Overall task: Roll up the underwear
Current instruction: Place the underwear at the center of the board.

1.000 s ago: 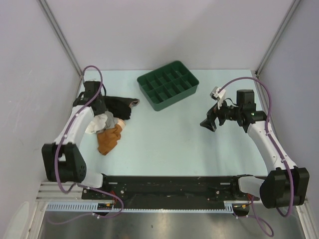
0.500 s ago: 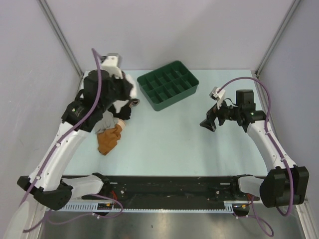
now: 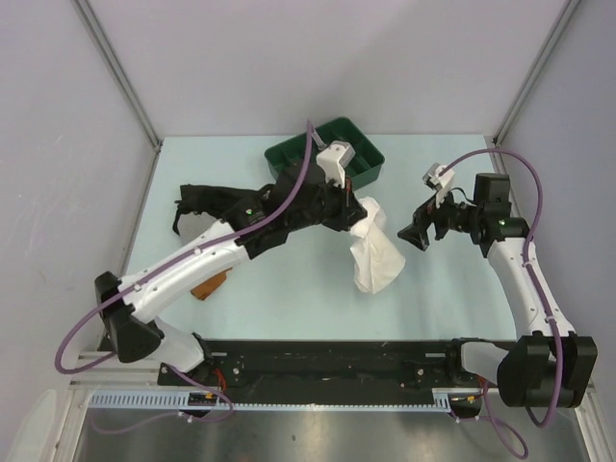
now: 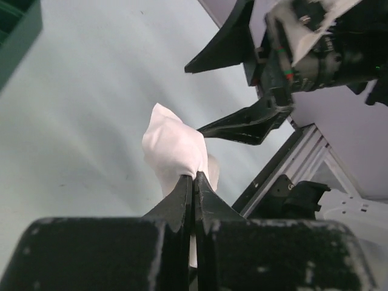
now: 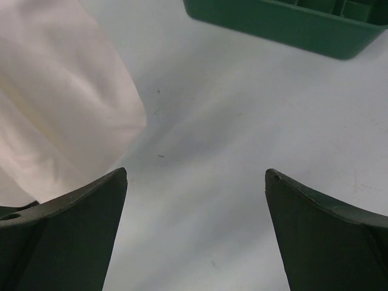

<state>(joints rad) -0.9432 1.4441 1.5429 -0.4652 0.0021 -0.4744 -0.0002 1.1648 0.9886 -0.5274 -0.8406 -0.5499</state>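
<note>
Two white-and-black arms with purple cables

Each arm has white link shells joined by black joint housings, and a chunky black block at its base on a black rail with a slotted aluminium strip along the near edge. A purple cable loops loosely along each arm from base to wrist. A small white-grey camera module sits at each wrist. The left gripper [image 3: 354, 214] and the right gripper [image 3: 417, 234] are matt black with pointed, wedge-shaped fingers [image 5: 66, 242]. In the left wrist view, the right arm's wrist shows green and red wiring beside its black housing.
</note>
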